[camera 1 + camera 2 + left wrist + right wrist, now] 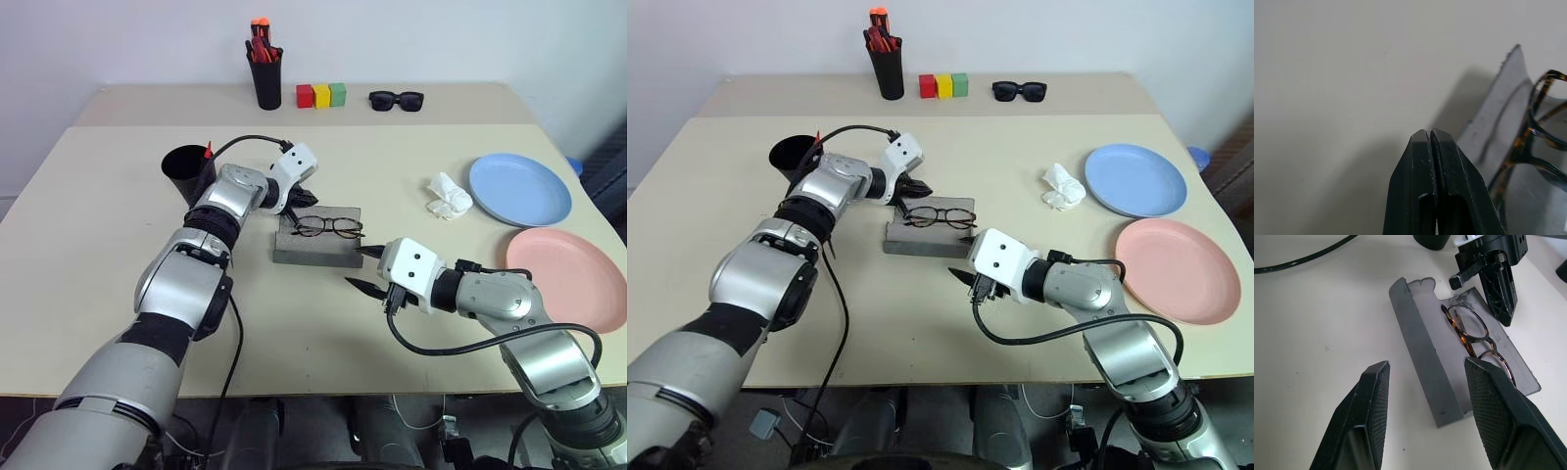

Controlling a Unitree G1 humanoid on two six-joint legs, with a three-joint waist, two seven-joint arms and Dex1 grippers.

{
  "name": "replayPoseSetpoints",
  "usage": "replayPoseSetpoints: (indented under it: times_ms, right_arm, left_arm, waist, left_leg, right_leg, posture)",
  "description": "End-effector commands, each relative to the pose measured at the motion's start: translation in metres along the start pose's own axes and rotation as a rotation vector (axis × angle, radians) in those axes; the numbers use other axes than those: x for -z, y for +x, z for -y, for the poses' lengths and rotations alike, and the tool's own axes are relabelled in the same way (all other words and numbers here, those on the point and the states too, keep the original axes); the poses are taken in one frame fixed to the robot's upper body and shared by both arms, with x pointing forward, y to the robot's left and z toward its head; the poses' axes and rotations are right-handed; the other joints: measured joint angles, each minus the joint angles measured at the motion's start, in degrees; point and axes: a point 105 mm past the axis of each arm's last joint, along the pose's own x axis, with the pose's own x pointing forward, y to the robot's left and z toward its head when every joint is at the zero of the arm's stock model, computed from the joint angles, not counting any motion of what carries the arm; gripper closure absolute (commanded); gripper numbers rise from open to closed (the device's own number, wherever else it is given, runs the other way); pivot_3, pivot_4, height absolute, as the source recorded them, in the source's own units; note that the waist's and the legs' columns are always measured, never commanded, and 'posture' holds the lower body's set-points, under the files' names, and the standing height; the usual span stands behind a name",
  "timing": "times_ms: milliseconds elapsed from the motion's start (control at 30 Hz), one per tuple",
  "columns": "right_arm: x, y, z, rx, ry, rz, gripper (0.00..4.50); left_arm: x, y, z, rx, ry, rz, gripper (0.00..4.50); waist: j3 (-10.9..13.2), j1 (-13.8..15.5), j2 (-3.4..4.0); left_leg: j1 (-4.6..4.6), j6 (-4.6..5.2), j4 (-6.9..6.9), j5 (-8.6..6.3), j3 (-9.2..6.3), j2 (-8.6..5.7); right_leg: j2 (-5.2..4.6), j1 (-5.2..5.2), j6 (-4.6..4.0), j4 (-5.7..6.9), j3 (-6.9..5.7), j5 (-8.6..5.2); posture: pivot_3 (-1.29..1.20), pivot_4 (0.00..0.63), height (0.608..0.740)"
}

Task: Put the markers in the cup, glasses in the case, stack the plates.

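While the glasses (327,227) lay atop the case (315,247), not inside, the plates (519,189) sat unstacked; left gripper (306,197) pinched together empty, right gripper (366,268) apart.

Hidden and cut-off parts

Hiding much of the cup (184,168) behind the left arm, so only a red tip showing at its rim; cropping the glasses (1537,147) and case (1498,132) at the left wrist view's edge.

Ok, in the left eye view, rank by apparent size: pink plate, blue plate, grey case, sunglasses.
1. Pink plate, about tied with
2. Blue plate; the pink one sits nearer the camera and is cut by the frame edge, so I won't rank them
3. Grey case
4. Sunglasses, farthest away
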Motion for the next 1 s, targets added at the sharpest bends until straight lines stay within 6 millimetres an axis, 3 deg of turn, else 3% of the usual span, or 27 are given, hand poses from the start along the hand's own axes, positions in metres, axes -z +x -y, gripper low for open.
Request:
replayPoseSetpoints:
  times_ms: [33, 233, 367, 533, 633, 733, 1000]
  right_arm:
    - [-0.007, -0.007, 0.005, 0.035, -0.034, 0.023, 2.06]
    - [0.006, -0.006, 0.028, 0.131, -0.008, -0.028, 2.06]
    - [0.021, -0.006, 0.059, 0.26, -0.028, -0.106, 2.06]
    - [0.04, 0.013, 0.095, 0.392, -0.033, -0.197, 2.06]
    - [0.053, 0.026, 0.102, 0.389, -0.094, -0.257, 2.92]
    - [0.058, 0.038, 0.103, 0.368, -0.133, -0.27, 4.35]
    - [0.047, 0.061, 0.085, 0.248, -0.156, -0.217, 4.44]
  left_arm:
    - [-0.016, -0.011, 0.004, 0.08, 0.066, 0.068, 4.47]
    - [-0.014, -0.024, 0.017, 0.187, 0.117, 0.122, 4.47]
    - [-0.027, -0.03, 0.003, 0.082, 0.06, 0.221, 4.47]
    - [-0.045, -0.038, -0.027, -0.142, 0.002, 0.313, 4.47]
    - [-0.042, -0.036, -0.036, -0.227, 0.022, 0.279, 4.5]
    - [-0.039, -0.032, -0.038, -0.257, 0.035, 0.251, 4.5]
    - [-0.027, -0.024, -0.033, -0.224, 0.061, 0.19, 4.5]
  waist:
    - [0.0, -0.08, 0.0]
    - [0.0, -0.09, 0.0]
    - [0.0, -0.05, 0.0]
    - [0.0, -0.07, 0.0]
    - [0.0, -0.09, 0.0]
    - [0.0, -0.11, 0.01]
    - [0.01, -0.22, 0.02]
  left_leg:
    - [0.0, 0.0, 0.0, 0.0, 0.0, 0.0]
    - [0.03, 0.0, 0.0, 0.0, 0.0, 0.01]
    - [0.01, -0.01, 0.07, 0.01, -0.01, 0.0]
    - [0.01, -0.01, 0.06, 0.01, -0.02, 0.0]
    - [0.02, -0.01, 0.03, 0.01, -0.01, 0.0]
    - [0.02, -0.01, 0.0, 0.01, -0.01, 0.0]
    - [-0.04, -0.03, -0.03, 0.02, -0.01, -0.01]
  right_leg:
    - [0.0, 0.0, 0.0, 0.0, 0.0, 0.0]
    - [0.0, 0.01, -0.01, 0.04, 0.01, 0.01]
    - [0.0, 0.01, -0.01, 0.05, 0.01, 0.01]
    - [-0.01, -0.02, -0.01, 0.06, 0.0, 0.01]
    - [-0.01, -0.03, -0.01, 0.06, 0.01, 0.01]
    - [-0.01, -0.03, -0.01, 0.05, 0.0, 0.01]
    - [0.0, -0.1, -0.01, 0.06, 0.0, 0.02]
  posture:
    - [0.0, 0.15, 0.74]
    - [0.0, 0.15, 0.74]
    - [0.0, 0.15, 0.74]
    - [0.0, 0.15, 0.74]
    - [0.0, 0.15, 0.74]
    - [0.0, 0.15, 0.74]
    - [0.0, 0.15, 0.74]
